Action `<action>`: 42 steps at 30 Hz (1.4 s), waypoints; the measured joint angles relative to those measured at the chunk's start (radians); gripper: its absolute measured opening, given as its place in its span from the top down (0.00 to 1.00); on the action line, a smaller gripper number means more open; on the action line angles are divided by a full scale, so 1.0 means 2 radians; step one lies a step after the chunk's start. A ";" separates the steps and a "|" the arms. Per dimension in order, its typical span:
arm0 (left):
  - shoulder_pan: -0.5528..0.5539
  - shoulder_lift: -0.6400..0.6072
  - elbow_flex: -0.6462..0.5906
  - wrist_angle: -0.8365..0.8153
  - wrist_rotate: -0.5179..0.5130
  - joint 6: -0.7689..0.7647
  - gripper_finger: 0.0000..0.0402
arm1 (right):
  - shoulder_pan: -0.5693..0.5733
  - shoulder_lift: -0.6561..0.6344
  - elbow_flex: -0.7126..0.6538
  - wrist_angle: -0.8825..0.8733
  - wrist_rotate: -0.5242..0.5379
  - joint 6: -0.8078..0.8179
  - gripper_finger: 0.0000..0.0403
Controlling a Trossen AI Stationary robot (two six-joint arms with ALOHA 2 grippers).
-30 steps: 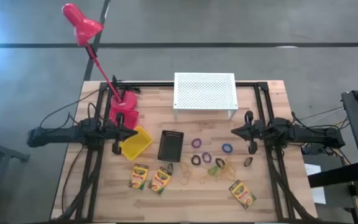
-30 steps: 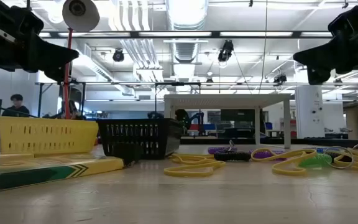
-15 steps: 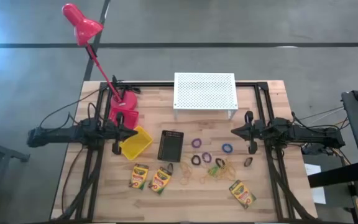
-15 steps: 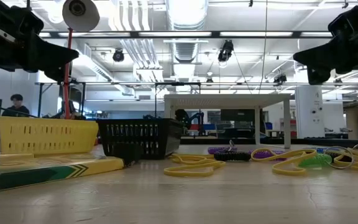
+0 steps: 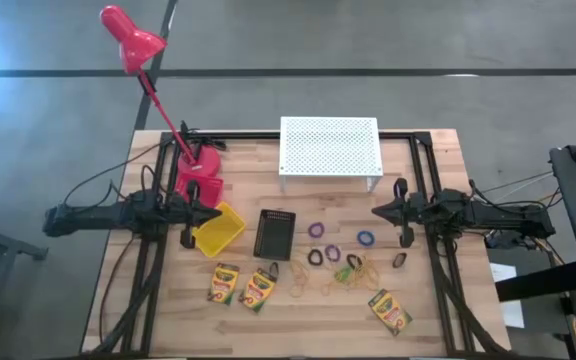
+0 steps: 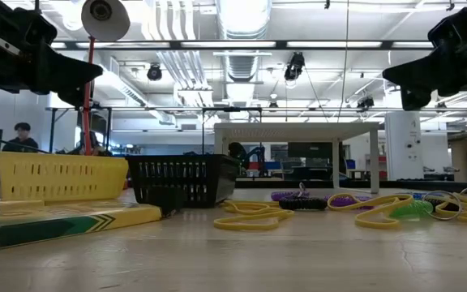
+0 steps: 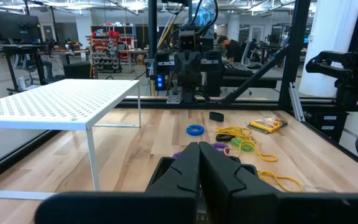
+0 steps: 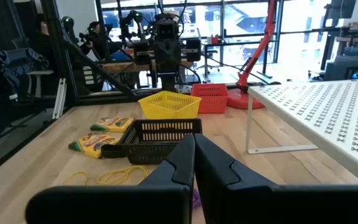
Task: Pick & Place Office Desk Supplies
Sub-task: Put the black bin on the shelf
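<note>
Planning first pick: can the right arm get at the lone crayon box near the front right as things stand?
Probably yes. The crayon box lies flat by itself on bare wood on the right gripper's side, with nothing on top or between; the rubber bands lie apart from it. The gripper is shut and would need opening.

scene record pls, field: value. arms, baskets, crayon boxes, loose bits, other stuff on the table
left gripper: shut, empty, raised at the table's left side beside the yellow basket
right gripper: shut, empty, raised at the table's right side
baskets: yellow, black basket to its right, red basket by the lamp base
crayon boxes: pair of crayon boxes near the front edge left of centre, lone crayon box at front right
loose bits: rings and rubber bands between the black basket and the right arm
other: red desk lamp, white perforated riser at the back
</note>
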 joint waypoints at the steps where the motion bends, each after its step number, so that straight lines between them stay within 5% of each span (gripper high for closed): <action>1: 0.000 0.000 0.000 0.000 0.000 0.000 0.96 | 0.000 0.001 0.000 0.020 0.005 -0.006 0.98; 7: 0.000 0.000 0.000 0.000 0.000 0.000 0.96 | 0.000 0.003 0.000 0.130 0.012 0.052 0.98; 13: 0.000 0.000 0.000 0.000 0.000 0.000 0.96 | 0.000 0.039 0.000 0.135 -0.002 0.068 0.98; 20: 0.000 0.000 0.000 0.000 0.000 -0.002 0.96 | 0.000 0.177 0.000 0.136 0.011 0.067 0.95; 28: 0.000 0.000 0.000 0.000 0.000 -0.002 0.96 | 0.000 0.383 0.011 0.237 0.015 0.067 0.78; 42: 0.000 0.000 0.000 0.000 0.000 0.000 0.96 | 0.000 0.674 0.340 0.113 0.008 -0.110 0.52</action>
